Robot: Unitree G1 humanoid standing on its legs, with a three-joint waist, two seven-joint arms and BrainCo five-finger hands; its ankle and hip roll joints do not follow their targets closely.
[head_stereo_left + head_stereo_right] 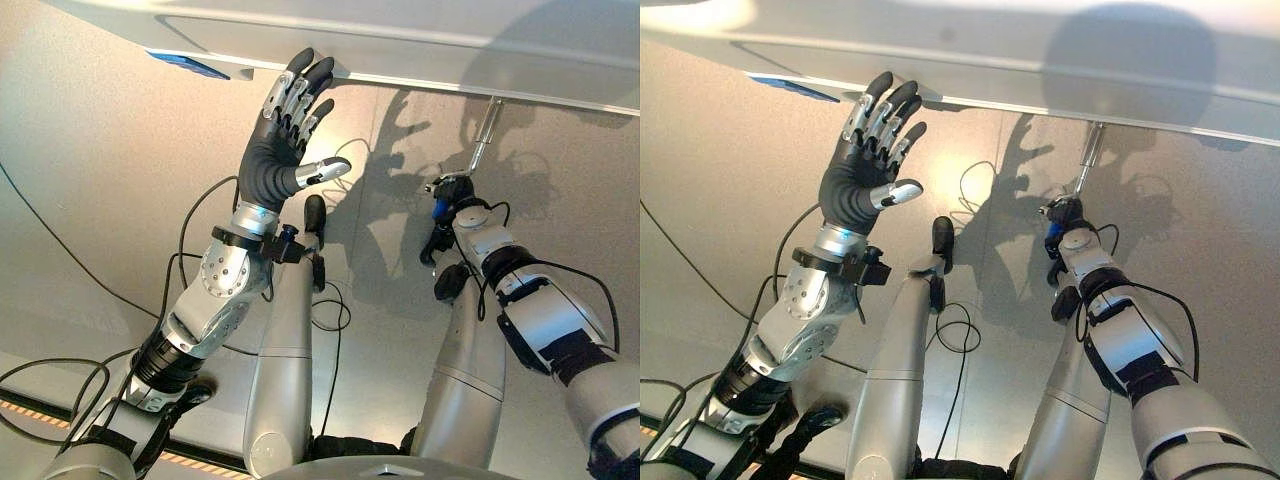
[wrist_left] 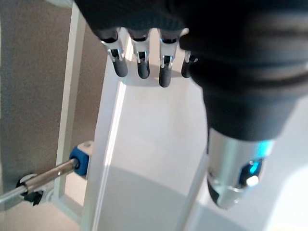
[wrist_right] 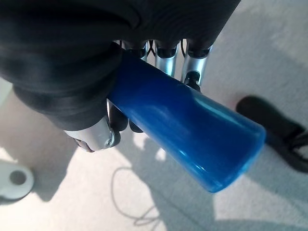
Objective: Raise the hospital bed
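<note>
**Right robot hand holds the blue crank handle**

The right robot hand [image 3: 96, 86] is curled tight around the blue handle [image 3: 187, 134] of the bed crank. A thin metal rod [image 1: 484, 130] goes up from that handle to the underside of the hospital bed [image 1: 400, 40]. The left robot hand [image 1: 285, 130] is open with straight fingers. Its fingertips [image 1: 312, 70] hover clear of the white edge of the bed frame. The grey floor [image 1: 90, 150] lies below.

Glossy blue plastic crank handle [image 3: 187, 130] on a shiny metal rod [image 1: 484, 132]
</note>
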